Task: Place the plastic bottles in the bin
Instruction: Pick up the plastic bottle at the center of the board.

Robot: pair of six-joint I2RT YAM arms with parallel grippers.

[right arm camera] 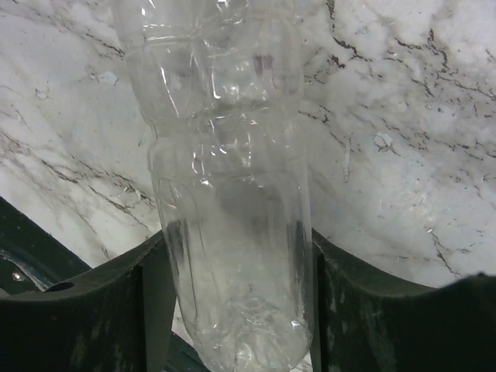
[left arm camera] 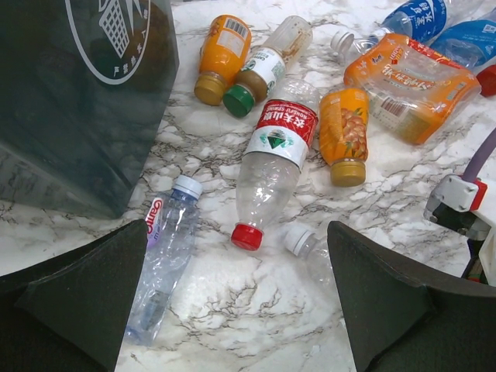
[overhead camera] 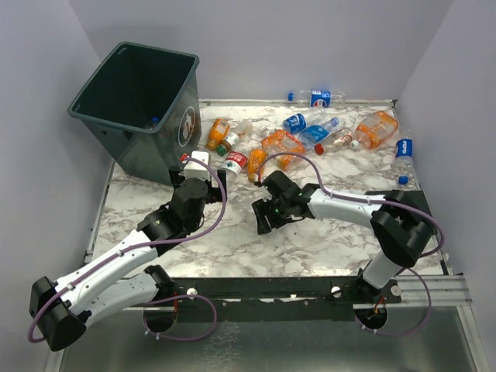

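1. Many plastic bottles [overhead camera: 283, 143] are lying loose on the desk [overhead camera: 325, 240], most of them to the right of the bin [overhead camera: 143, 147]. So the job looks far from finished.
2. 1 clear bottle [right arm camera: 229, 194] is sitting between the fingers of the right end effector [right arm camera: 232, 263]. It is about half open, with its pads resting against both sides of the bottle. The wall is not visibly buckling, so I am judging this a light clasp, not a firm one.
3. That right end effector [overhead camera: 262, 215] is working low over the desk, to the right of the bin and nearer the arm bases, well apart from it.
4. The left end effector [left arm camera: 238, 225] is gaping fully wide and holding nothing. It is hovering just beside the bin's near right corner, above a red-capped bottle [left arm camera: 271, 163] and a pale-capped bottle [left arm camera: 163, 263] that is lying close to the bin wall [left arm camera: 77, 116].
5. The step in hand is the pick-up of the clear bottle.
6. The next move is calling for a secure squeeze and a lift high enough to reach the left end effector. It then needs a handover to the left end effector and a release over the bin's mouth.
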